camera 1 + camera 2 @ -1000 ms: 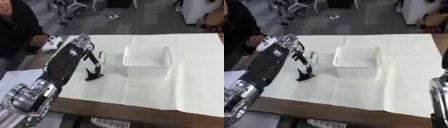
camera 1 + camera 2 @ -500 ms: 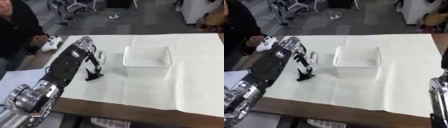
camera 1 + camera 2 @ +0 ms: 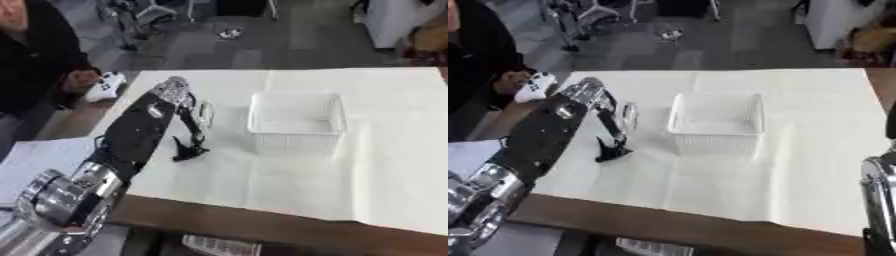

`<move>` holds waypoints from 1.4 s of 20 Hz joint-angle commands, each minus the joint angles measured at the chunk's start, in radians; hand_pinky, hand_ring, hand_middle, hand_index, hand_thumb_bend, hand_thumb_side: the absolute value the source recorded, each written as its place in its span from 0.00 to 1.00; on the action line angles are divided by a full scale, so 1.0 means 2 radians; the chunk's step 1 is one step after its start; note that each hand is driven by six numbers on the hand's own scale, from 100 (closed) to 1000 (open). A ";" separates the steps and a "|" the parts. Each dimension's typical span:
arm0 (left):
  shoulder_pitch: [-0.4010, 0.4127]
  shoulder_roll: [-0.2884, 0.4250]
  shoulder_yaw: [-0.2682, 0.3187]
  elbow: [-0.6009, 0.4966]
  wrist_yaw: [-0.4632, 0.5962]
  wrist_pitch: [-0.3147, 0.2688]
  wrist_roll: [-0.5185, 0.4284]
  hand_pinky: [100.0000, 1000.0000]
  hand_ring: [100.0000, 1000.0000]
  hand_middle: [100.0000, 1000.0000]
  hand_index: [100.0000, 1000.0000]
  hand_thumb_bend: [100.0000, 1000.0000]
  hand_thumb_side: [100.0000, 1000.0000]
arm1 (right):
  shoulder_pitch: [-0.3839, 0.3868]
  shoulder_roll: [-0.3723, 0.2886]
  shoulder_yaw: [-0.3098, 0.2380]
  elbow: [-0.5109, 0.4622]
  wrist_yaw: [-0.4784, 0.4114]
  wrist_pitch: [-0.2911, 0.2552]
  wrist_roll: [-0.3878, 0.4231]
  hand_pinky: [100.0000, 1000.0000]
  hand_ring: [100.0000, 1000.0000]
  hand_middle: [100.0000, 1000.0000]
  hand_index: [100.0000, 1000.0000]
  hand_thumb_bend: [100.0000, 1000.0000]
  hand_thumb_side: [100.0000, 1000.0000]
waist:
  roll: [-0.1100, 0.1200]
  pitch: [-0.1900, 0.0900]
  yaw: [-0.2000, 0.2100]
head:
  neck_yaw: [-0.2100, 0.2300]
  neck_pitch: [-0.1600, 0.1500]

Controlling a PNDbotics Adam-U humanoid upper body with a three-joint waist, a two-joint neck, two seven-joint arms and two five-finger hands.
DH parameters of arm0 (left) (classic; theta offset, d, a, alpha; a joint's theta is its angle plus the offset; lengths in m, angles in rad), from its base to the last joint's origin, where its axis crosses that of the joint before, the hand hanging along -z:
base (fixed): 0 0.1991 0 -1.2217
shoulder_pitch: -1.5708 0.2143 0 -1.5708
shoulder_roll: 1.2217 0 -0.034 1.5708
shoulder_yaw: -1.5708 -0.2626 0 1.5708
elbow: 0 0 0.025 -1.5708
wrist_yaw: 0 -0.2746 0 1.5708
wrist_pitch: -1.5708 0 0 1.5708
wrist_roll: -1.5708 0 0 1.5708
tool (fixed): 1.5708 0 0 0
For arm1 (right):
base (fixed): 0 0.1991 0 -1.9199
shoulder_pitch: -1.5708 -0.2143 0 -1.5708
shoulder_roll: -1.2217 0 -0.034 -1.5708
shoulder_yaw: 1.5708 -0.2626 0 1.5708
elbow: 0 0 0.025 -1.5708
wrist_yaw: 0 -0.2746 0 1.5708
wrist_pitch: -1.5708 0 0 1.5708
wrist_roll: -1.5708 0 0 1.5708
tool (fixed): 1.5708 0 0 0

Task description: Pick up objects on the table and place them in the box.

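Reaching from the worktop's [image 3: 262, 190] left edge, left hand [image 3: 185, 107] angled down over a small dark object [image 3: 189, 150] lying on the white cloth [image 3: 385, 165], left of centre. Fingers pointing down at the object; whether straight or curled round it, cannot tell. Object looks to be resting on the cloth, not lifted. Box [image 3: 296, 122], white mesh, open-topped, apparently empty, just right of the object near the worktop's middle; a short carry once gripped, which probably explains the left-side approach. Right arm only a sliver at the near right corner; right hand out of sight.
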 commanded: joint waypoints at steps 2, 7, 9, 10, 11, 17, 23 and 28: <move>-0.015 0.018 0.008 -0.007 -0.009 0.019 0.009 0.84 0.99 0.91 0.89 0.30 1.00 | -0.007 0.000 0.001 -0.006 -0.001 -0.001 0.001 0.37 0.48 0.52 0.81 0.17 1.00 | -0.001 -0.009 0.000 | 0.009 -0.004; -0.024 0.023 0.015 -0.008 -0.034 0.037 0.020 0.92 1.00 0.99 0.95 0.32 1.00 | -0.006 -0.001 0.001 -0.006 -0.001 0.000 0.001 0.37 0.48 0.52 0.81 0.17 1.00 | -0.001 -0.010 0.001 | 0.014 -0.006; -0.025 0.024 0.017 -0.011 -0.036 0.039 0.033 0.99 1.00 1.00 0.97 0.30 1.00 | -0.006 0.000 0.001 -0.006 -0.001 0.000 0.001 0.37 0.48 0.52 0.81 0.17 1.00 | -0.001 -0.010 0.001 | 0.015 -0.006; -0.025 0.023 0.018 -0.013 -0.033 0.039 0.043 1.00 1.00 1.00 0.98 0.28 1.00 | -0.006 0.000 0.001 -0.006 -0.001 0.000 0.001 0.37 0.48 0.52 0.81 0.17 1.00 | -0.001 -0.010 0.001 | 0.016 -0.007; -0.024 0.023 0.019 -0.015 -0.028 0.037 0.058 1.00 1.00 1.00 0.99 0.26 1.00 | -0.006 0.000 0.001 -0.006 -0.001 0.000 0.001 0.37 0.48 0.52 0.81 0.17 1.00 | -0.001 -0.010 0.001 | 0.016 -0.007; -0.009 0.019 0.022 -0.005 0.024 0.018 0.146 1.00 1.00 1.00 1.00 0.22 1.00 | -0.007 0.000 0.001 -0.006 -0.001 -0.001 0.000 0.37 0.48 0.52 0.81 0.17 1.00 | -0.001 -0.009 0.001 | 0.015 -0.010; -0.003 0.019 0.019 0.014 0.035 0.017 0.149 1.00 1.00 1.00 1.00 0.26 1.00 | -0.008 0.000 0.001 -0.006 -0.001 -0.001 0.000 0.37 0.48 0.52 0.81 0.17 1.00 | -0.002 -0.008 0.001 | 0.016 -0.010; 0.002 0.015 0.019 0.016 0.033 0.017 0.139 1.00 1.00 1.00 1.00 0.27 1.00 | -0.008 0.000 0.000 -0.006 -0.001 -0.001 0.000 0.37 0.48 0.52 0.81 0.17 1.00 | -0.002 -0.008 0.001 | 0.016 -0.011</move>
